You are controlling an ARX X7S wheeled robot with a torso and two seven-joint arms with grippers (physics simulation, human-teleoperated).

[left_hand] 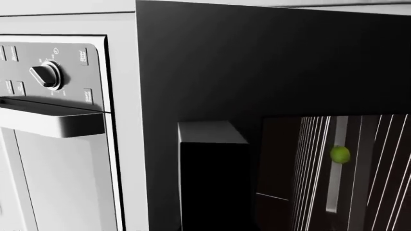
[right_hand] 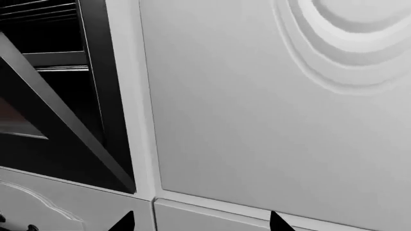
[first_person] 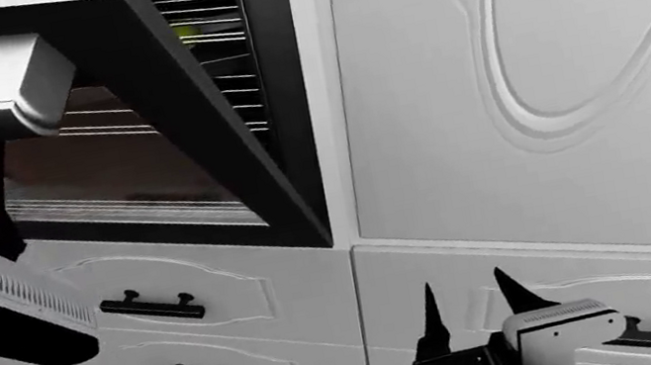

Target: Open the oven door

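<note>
Right pincer (first_person: 470, 318) agape below half-lowered oven door (first_person: 172, 109)

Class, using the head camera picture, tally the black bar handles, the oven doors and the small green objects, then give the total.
black bar handles: 3
oven door: 1
small green object: 1
Total: 5

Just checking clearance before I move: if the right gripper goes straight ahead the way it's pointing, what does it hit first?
Probably the white cabinet door; the right gripper points at its lower part, though the gap is hard to judge.
</note>
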